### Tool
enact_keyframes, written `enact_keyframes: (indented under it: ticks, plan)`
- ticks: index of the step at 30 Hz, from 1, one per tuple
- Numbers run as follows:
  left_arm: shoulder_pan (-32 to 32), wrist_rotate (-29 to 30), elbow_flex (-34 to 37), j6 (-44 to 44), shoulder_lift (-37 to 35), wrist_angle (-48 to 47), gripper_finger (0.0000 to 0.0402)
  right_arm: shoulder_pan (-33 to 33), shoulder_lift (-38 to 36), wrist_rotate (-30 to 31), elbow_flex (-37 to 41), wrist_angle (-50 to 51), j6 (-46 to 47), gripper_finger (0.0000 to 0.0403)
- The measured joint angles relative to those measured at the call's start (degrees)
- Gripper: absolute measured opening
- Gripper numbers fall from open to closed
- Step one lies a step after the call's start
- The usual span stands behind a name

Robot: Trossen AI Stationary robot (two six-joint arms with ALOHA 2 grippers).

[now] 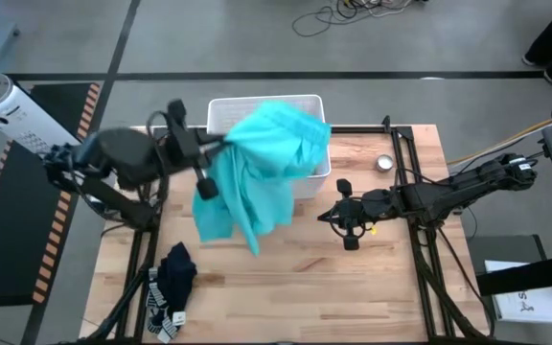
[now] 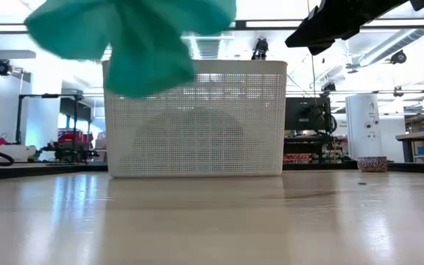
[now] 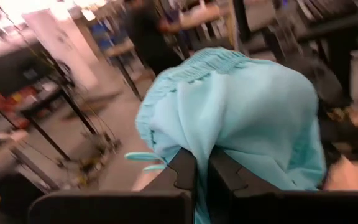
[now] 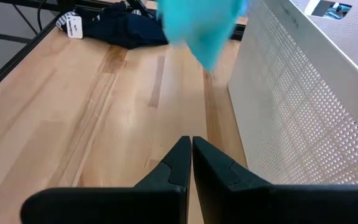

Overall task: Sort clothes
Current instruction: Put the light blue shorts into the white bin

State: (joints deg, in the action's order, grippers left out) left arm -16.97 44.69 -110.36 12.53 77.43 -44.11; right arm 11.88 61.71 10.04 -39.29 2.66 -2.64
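the left hand (image 1: 220,146) is clamped tight on a bunched fold of the large turquoise soft fabric garment (image 1: 262,168), carrying it in the air; from the pinch the cloth hangs away in a long loose drape, part of it over the near rim of the white perforated plastic bin (image 1: 310,101) just beyond the hand, the rest trailing down toward the wooden tabletop (image 1: 295,278) below. in the left wrist view a ribbed band, likely a waistband, with a loose turquoise drawstring shows close to the fingers (image 3: 185,171)

judging by that sag, the garment is light, limp and without any stiffness: it will swing and trail behind any move, and its free end could catch on the bin wall. a pinch on a gathered fold near the band, as here, seems the surest hold; a single thin layer might slip

the right hand (image 1: 351,230) hovers fully closed and empty over the tabletop, the bin wall just beside it, the hanging turquoise cloth ahead of it

the dark navy crumpled fabric garments with a white tag (image 1: 169,287) lie in a heap on the near side of the tabletop, well below the left hand; they look equally soft, best taken at a raised fold on top of the heap
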Motion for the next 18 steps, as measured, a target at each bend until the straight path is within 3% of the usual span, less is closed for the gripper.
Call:
enact_keyframes:
  ticks: [3, 9, 18]
  plan:
    - [2.23, -0.61, -2.58, 6.19, 0.01, 4.25, 0.0, 0.0, 0.0, 0.0, -0.01, 0.0, -0.27, 0.0]
    - [9.39, -9.94, -5.34, 13.33, 0.04, 12.27, 0.0, 0.0, 0.0, 0.0, -0.02, 0.0, -0.43, 0.0]
    - [27.01, -28.34, -4.87, 8.83, 1.98, 16.77, 0.0, 0.0, 0.0, 0.0, -0.02, 0.01, -1.33, 0.0]
